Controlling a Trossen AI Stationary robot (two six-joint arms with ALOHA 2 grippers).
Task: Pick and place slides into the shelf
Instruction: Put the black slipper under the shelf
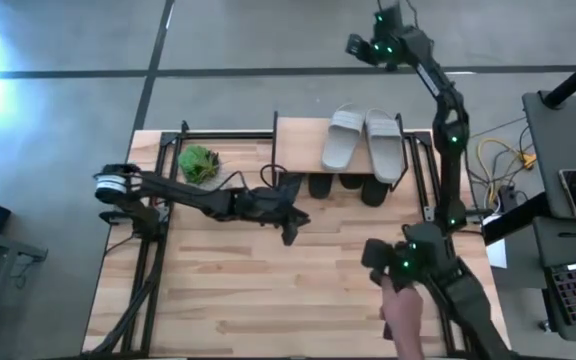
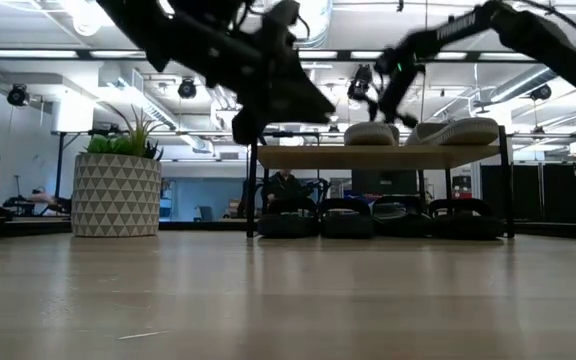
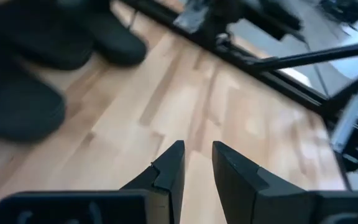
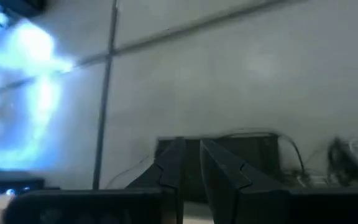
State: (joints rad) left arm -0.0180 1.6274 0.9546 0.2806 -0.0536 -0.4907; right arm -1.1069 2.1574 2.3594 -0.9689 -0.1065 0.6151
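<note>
So from above we've got the shelf point(image 1: 303, 140) sitting at the far edge of the table point(image 1: 238, 290), with two grey slides point(image 1: 364, 140) side by side on its plank top. Black slides point(image 1: 348, 186) poke out from under it at the near side. A small green plant point(image 1: 198, 163) sits left of the shelf. The left gripper point(image 1: 290, 232) hangs over the middle of the table, just in front of the shelf and holding nothing. The right arm stretches way back past the shelf, so its gripper point(image 1: 360, 46) is out over the grey floor beyond the table. A person's hand point(image 1: 405, 315) shows at the near edge by the right arm's base.

Down at table level, we see the shelf point(image 2: 378, 157) straight ahead with the grey slides point(image 2: 423, 132) on top and a row of black slides point(image 2: 373, 217) underneath, on the table. The plant point(image 2: 116, 190) sits in a patterned pot to the left. The left gripper point(image 2: 253, 120) hangs up off the table, in front of the shelf's left end.

On the left wrist cam, the left gripper point(image 3: 197, 163) has its fingers a little apart with nothing between them, over bare wood, with black slides point(image 3: 36, 68) close by.

On the right wrist cam, the right gripper point(image 4: 190, 158) has its fingers nearly together, empty, pointing at the floor.
</note>
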